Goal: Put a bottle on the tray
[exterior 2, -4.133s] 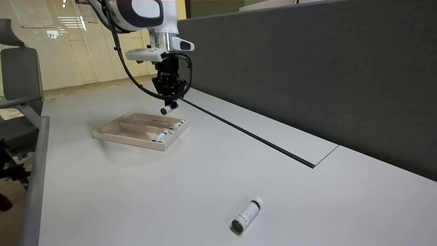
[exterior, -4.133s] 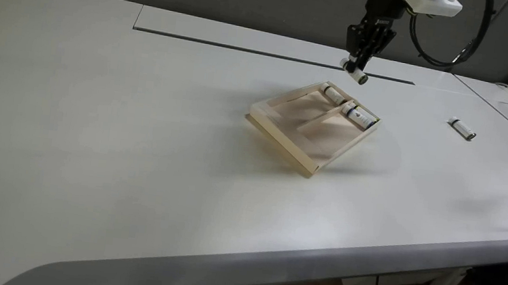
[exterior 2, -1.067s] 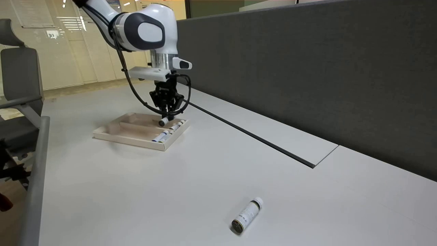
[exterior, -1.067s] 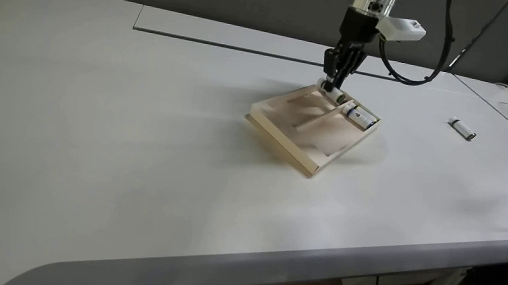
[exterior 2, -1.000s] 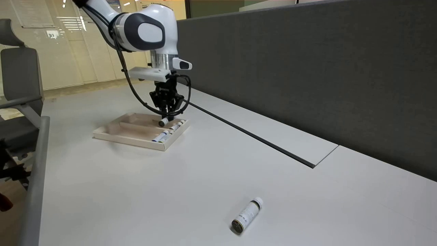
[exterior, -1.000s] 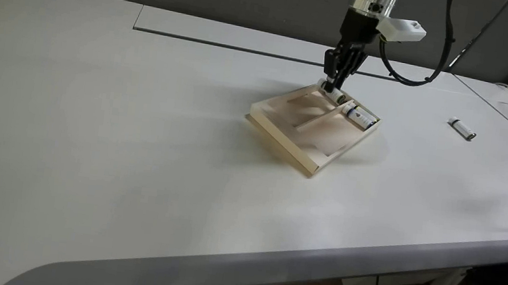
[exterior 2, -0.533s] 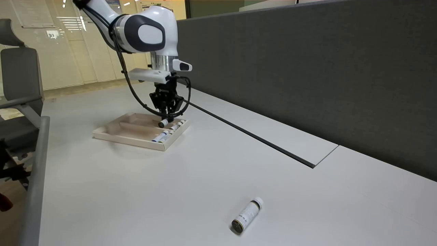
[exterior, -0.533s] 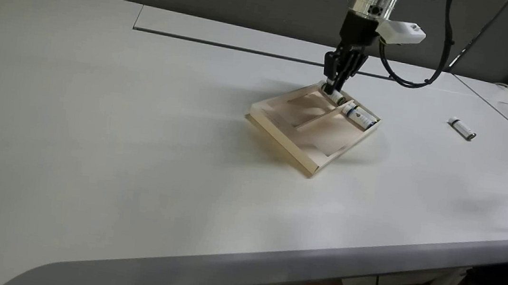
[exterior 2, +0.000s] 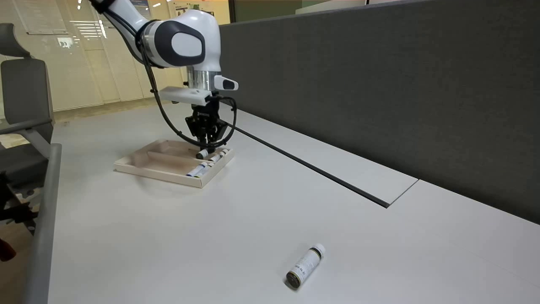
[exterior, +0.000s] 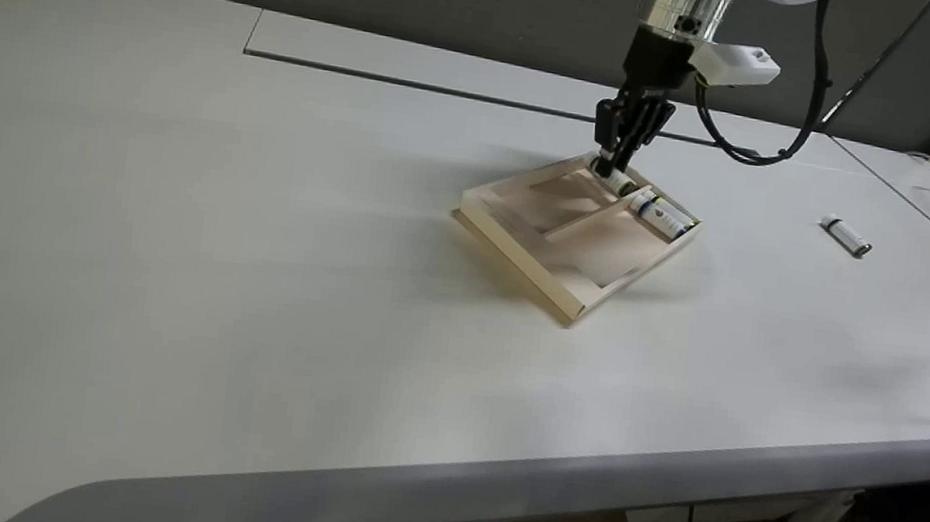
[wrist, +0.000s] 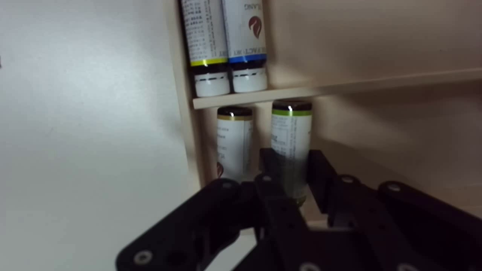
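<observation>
White btl (wrist: 292, 130) in pincer (wrist: 293, 156), +4 btls (wrist: 246, 35), 1 tray (exterior: 596, 245)

The gripper (wrist: 292, 162) clamped the green-banded bottle (wrist: 290, 130), its dark end toward the divider (wrist: 282, 94) of the tray (wrist: 357, 41). The gold-banded bottle (wrist: 233, 143) lay on the same side of the divider, beside the clamped bottle and apart from it. Beyond the divider, the yellow-banded bottle (wrist: 207, 34) and the blue-banded bottle (wrist: 245, 32) lay side by side, capped ends toward the divider.
</observation>
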`<state>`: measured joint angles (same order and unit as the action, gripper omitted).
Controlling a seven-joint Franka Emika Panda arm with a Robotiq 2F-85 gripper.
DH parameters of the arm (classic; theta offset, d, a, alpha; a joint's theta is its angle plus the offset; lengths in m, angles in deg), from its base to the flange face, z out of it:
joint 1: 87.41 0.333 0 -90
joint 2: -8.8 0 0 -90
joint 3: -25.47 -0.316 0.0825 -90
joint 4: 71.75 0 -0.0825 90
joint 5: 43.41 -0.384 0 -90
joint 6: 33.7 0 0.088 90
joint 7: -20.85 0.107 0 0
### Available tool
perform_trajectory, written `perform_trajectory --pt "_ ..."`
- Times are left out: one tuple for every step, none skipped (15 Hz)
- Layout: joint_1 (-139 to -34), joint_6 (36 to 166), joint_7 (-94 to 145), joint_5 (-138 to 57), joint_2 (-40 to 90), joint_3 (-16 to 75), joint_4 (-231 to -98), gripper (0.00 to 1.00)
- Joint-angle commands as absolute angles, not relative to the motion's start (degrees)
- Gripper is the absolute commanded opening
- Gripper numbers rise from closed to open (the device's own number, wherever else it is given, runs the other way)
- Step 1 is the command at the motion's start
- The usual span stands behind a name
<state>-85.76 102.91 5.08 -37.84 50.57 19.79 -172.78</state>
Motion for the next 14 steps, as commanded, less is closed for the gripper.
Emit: perform_trajectory --pt "-86.11 102.3 5.35 -38.14 50.81 20.01 -171.97 0.54" --pt "-86.16 102.09 5.23 -38.1 50.7 20.05 -171.93 0.59" --pt "-86.12 102.09 5.35 -38.03 50.39 20.13 -172.04 0.65" --pt "-86.12 102.19 5.38 -37.99 50.16 20.14 -172.13 0.73" --pt "-86.12 102.42 5.4 -37.99 49.74 20.09 -172.35 0.68" --pt "-86.11 102.79 5.28 -37.97 49.44 19.99 -172.52 0.37" --pt "-86.21 102.87 4.98 -38.17 49.06 19.68 -172.73 0.41" --pt "-86.16 102.8 4.89 -38.24 48.82 19.49 -172.82 0.41" --pt "-86.07 102.63 4.79 -38.26 48.62 19.3 -172.91 0.35" --pt "-85.93 102.71 4.79 -38.21 48.45 19.16 -173.04 0.28" --pt "-85.83 102.53 4.72 -38.24 48.35 18.96 -173.08 0.21" --pt "-85.65 102.53 4.74 -38.2 48.38 18.77 -173.06 0.12" --pt "-85.61 102.35 4.57 -38.35 48.54 18.48 -172.94 0.07" --pt "-85.34 102.09 4.62 -38.28 49.03 18.37 -172.65 0.01"
